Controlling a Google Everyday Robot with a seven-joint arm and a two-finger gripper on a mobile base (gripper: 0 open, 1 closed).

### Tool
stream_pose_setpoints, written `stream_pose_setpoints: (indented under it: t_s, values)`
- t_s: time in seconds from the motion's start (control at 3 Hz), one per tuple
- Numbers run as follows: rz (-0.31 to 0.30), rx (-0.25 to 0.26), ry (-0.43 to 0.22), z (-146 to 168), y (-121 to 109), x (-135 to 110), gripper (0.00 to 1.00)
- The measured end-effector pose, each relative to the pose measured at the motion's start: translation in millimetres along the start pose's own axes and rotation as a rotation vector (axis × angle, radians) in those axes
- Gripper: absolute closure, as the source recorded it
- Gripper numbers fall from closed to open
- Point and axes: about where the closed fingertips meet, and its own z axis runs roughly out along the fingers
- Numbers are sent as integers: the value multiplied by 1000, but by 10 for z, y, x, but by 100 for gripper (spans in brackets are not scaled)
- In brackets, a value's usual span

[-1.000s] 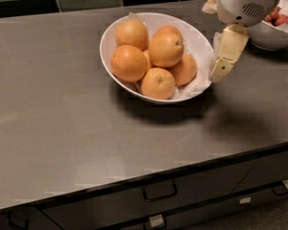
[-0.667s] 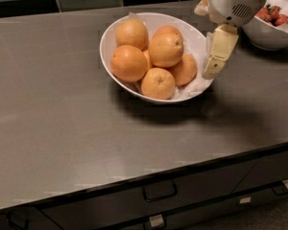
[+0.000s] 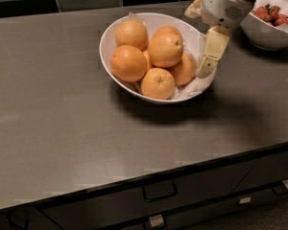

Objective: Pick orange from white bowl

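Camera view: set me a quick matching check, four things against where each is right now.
Things:
1. gripper
2. orange
3. berry bowl
4. drawer handle

Places:
a. far right corner of the counter
b. under the counter's front edge
c. at the right side of the white bowl
d. on top of the pile in the white bowl

Pairs: 1-c, 2-d, 3-a, 4-b.

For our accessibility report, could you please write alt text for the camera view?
The gripper hangs at the rim of a white bowl of oranges on a counter, near the large central orange. A bowl of red berries stands behind.
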Motion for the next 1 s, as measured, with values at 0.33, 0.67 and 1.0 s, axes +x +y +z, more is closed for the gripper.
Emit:
stream_pose_setpoints:
  t_s: [0.33,0.67,1.0]
  values:
    - [21,10,6,49,-42,-52,0]
    - [38,15,8,103,-68,-90,10]
    - [47,18,9,151,-86,-122,15]
